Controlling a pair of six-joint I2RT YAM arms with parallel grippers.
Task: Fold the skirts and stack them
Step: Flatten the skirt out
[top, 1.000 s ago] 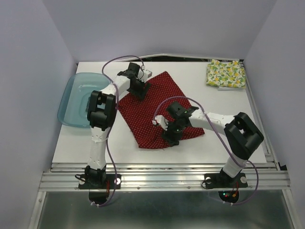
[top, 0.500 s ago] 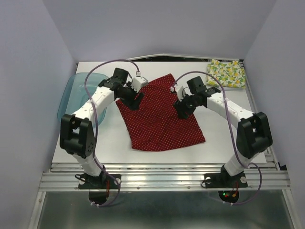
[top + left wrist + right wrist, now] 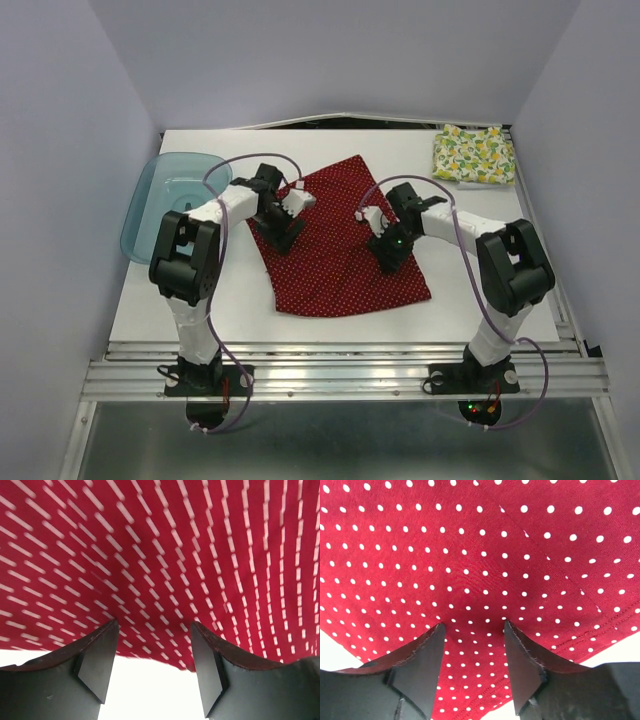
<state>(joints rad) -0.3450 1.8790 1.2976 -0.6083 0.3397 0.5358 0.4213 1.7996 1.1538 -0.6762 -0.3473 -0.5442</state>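
The dark red polka-dot skirt lies spread flat in the middle of the white table. My left gripper is open and empty over the skirt's left edge; in the left wrist view the skirt fills the frame, with its edge and white table between my fingers. My right gripper is open and empty over the skirt's right part; the right wrist view shows the skirt and its hem between my fingers. The cream fruit-print skirt lies folded at the far right corner.
A translucent blue plastic tray sits at the table's left edge, partly hanging over it. Grey walls close in the left, back and right. The table's near edge meets a metal rail with the arm bases.
The left arm has pulled back toward me and the right arm has moved slightly away; both are low over the red skirt. The left gripper moved onto its left edge, the right gripper slightly away from me along its right side. The skirt lies unchanged.
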